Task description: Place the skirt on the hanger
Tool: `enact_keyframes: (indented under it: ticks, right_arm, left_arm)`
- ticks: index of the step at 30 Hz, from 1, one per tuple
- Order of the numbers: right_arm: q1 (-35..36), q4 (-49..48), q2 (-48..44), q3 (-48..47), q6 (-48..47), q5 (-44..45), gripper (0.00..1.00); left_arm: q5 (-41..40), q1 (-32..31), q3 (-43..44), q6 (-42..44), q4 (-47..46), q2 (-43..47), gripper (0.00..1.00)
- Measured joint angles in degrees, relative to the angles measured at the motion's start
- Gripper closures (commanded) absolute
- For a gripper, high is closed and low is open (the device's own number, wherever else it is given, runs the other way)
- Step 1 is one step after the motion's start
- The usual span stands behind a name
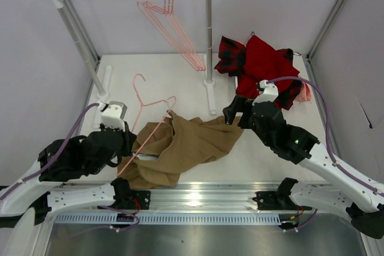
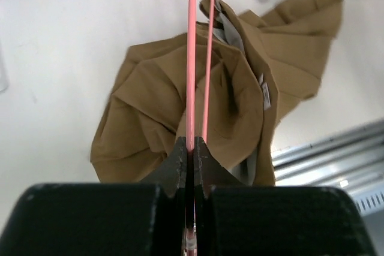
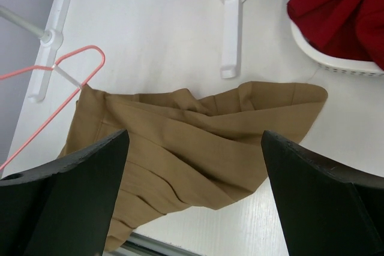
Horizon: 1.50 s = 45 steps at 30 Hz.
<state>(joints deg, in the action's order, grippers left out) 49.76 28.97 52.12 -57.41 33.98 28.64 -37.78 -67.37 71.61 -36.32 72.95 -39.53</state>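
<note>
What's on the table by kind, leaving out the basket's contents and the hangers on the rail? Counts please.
skirt: 1
hanger: 1
clothes rack: 1
basket: 1
Total: 4

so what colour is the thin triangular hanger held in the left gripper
The thin triangular hanger is pink, clearest in the left wrist view.

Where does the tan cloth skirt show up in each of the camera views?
Top external: the tan cloth skirt lies crumpled at lower centre, between the two arms.
Left wrist: it fills the middle.
Right wrist: it spreads across the centre.
Shared landmark: the thin pink wire hanger, against the skirt in every view.
</note>
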Motion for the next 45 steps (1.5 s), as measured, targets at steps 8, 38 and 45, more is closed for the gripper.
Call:
enact_keyframes:
  ticks: [8,38,45]
  right_arm:
    - [-1.5,-4.2,3.3,0.8,0.0,-3.6,0.01]
    - [-21.7,-9.2,8.4,1.5,0.4,-18.2,0.01]
    - [-21.8,-12.7,9.4,1.5,-1.8,-21.6,0.01]
  left_arm:
    - [-9.2,8.3,0.3,-2.6,1.1,-5.7,1.00]
    - [-4.4,40.2,28.2,48.9,-29.6,-21.7,1.00]
    - [7.8,49.8,28.5,49.2,-32.0,-23.3,1.00]
